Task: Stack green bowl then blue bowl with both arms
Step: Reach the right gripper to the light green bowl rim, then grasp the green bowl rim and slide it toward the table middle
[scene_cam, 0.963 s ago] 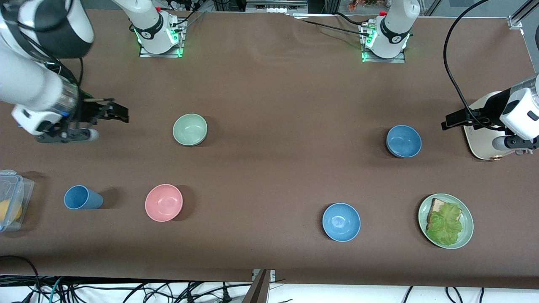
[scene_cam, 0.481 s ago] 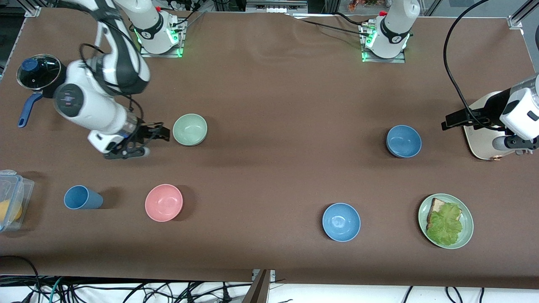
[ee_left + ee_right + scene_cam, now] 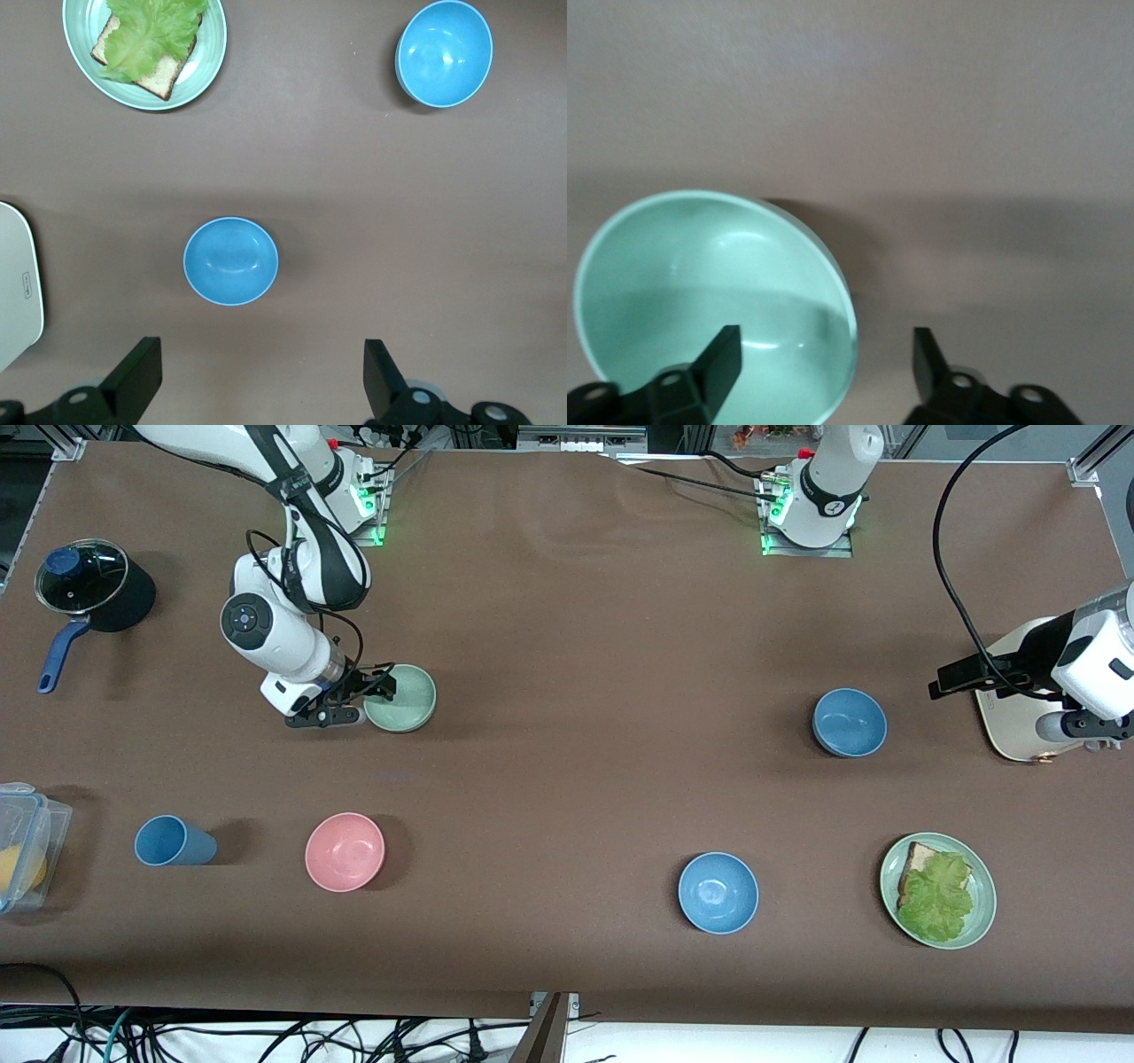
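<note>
Front: right gripper (image 3: 379,688) at green bowl (image 3: 403,698) rim, toward the table edge by the bases, right arm's end. Blue bowl (image 3: 850,722) toward left arm's end; left arm waiting.

Left wrist: left gripper (image 3: 257,376) wide, empty.

Right wrist: jaws straddling bowl wall, not clamped (judging step one, grasp). Next: pinch, lift.

The counter (image 3: 576,797) wears a matt brown cloth-like cover, faintly creased. The green bowl (image 3: 403,697) and blue bowl (image 3: 850,722) look like smooth matt plastic (the sky-blue bowl (image 3: 718,892) shines more), and the pot (image 3: 84,584) has a glossy dark lid.
</note>
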